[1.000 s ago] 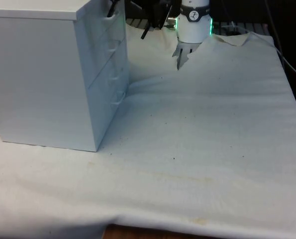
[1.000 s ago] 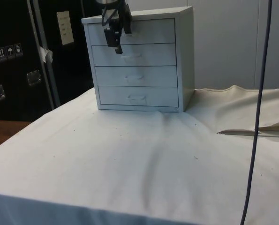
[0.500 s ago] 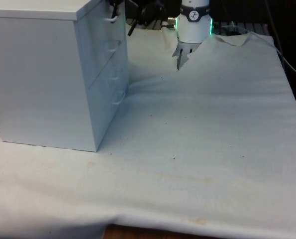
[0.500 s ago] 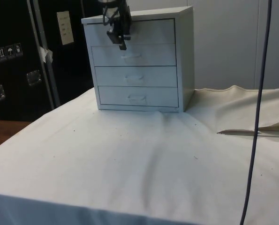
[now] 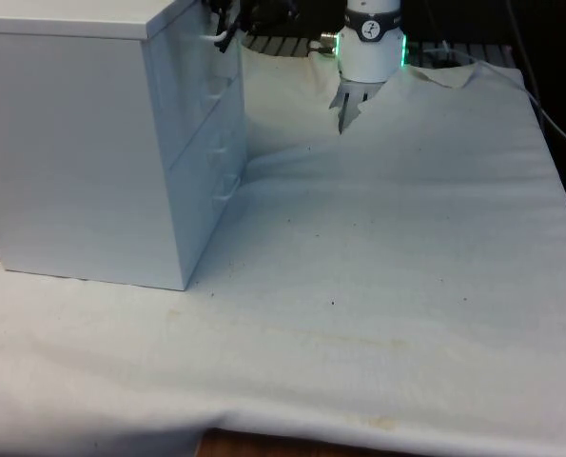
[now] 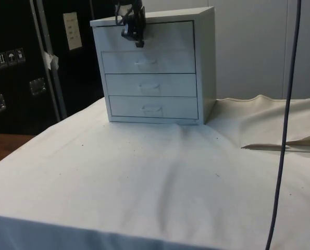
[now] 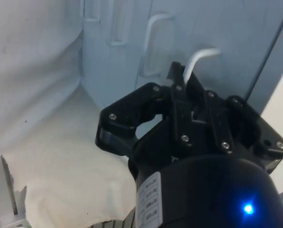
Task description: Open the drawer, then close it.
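Across the table lay a white cloth, rumpled into folds near the robot's end. On that cloth stood a white chest of drawers, placed at the front view's left, with its blank side turned to the front camera and its drawer fronts turned to the side camera. The chest held four drawers stacked one above another; in the side view all four fronts sat flush with the frame, so none stood pulled out. The top drawer carried a thin white handle, and the three drawers below it carried handles of the same kind.

At the top drawer's front hung the black gripper, level with that drawer and just in front of its face. In the front view the gripper sat at the chest's upper far corner, right beside the top drawer's handle. In the wrist view the gripper pointed at the drawer front, and the white handle rose from between its fingers. The fingers were closed on the handle.

Small dark specks dotted the cloth between the chest and the near edge.
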